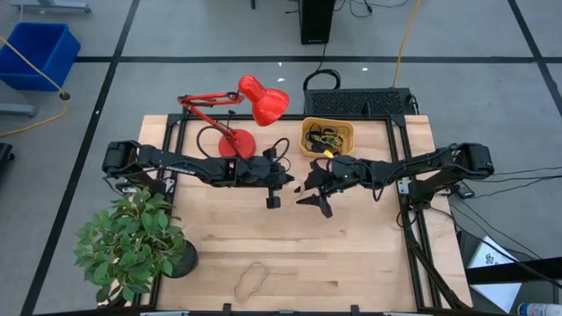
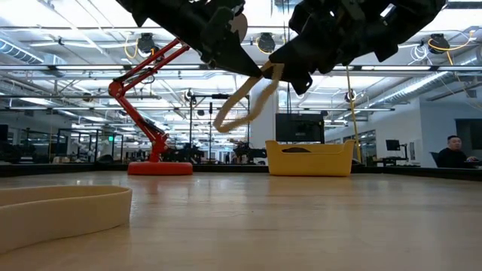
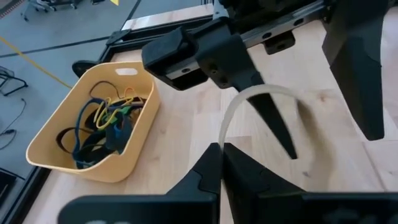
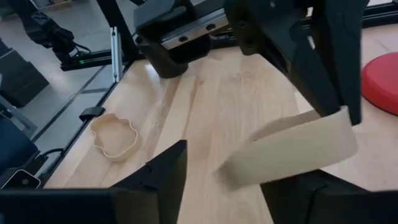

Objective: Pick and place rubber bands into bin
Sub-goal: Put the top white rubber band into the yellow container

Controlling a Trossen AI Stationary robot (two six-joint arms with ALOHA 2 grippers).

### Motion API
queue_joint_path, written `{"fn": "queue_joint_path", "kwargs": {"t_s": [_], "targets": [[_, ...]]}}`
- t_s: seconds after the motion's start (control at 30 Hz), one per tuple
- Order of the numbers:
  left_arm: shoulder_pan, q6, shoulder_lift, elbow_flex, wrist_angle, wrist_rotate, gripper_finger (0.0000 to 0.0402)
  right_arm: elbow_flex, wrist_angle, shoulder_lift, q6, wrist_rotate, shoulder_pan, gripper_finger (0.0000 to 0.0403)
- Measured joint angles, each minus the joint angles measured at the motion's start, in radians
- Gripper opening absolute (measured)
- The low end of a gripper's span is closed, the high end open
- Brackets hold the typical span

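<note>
My left gripper (image 1: pixel 288 183) is shut on a tan rubber band (image 2: pixel 242 105) above the table's middle, just in front of the orange-yellow bin (image 1: pixel 327 136). The bin holds several bands. My right gripper (image 1: pixel 314 191) is open and faces the left one. One of its fingers (image 3: pixel 273 118) stands inside the band's loop, and the other (image 3: pixel 360 68) is outside. The band also shows in the right wrist view (image 4: pixel 292 149). A second tan band (image 1: pixel 253 279) lies flat on the table near the front edge. My left gripper pinches one end of the tan band's loop (image 3: pixel 222 144) between its two fingertips, which slant down from the table's left. The band is lifted clear of the table and hangs below as a slack open loop (image 2: pixel 226 117). My right gripper has one finger inside the loop; I cannot tell whether it touches the band.
A red desk lamp (image 1: pixel 250 110) stands at the far left of the bin, its base (image 1: pixel 237 143) on the table. A potted plant (image 1: pixel 132 241) stands at the near left corner. Bare wood lies between the grippers and the front edge.
</note>
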Motion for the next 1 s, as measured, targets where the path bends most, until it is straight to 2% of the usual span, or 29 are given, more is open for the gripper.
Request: {"fn": "queue_joint_path", "kwargs": {"t_s": [0.17,0.37,0.53,0.67,1.0], "targets": [[0.000,0.000,0.000,0.000,0.000,0.000,0.0005,0.000,0.000,0.000,0.000,0.000,0.000,0.0130],[0.000,0.000,0.000,0.000,-0.001,0.000,0.0019,0.000,-0.002,0.000,0.000,0.000,0.000,0.0065],[0.000,0.000,0.000,0.000,-0.001,0.000,0.0007,0.000,-0.002,0.000,-0.010,0.000,0.000,0.0007],[0.000,0.000,0.000,0.000,-0.001,0.000,0.0014,0.000,-0.002,0.000,0.006,-0.001,0.000,0.0004],[0.000,0.000,0.000,0.000,-0.002,-0.006,0.0082,0.000,-0.005,0.000,0.010,-0.001,0.000,0.0001]]}}
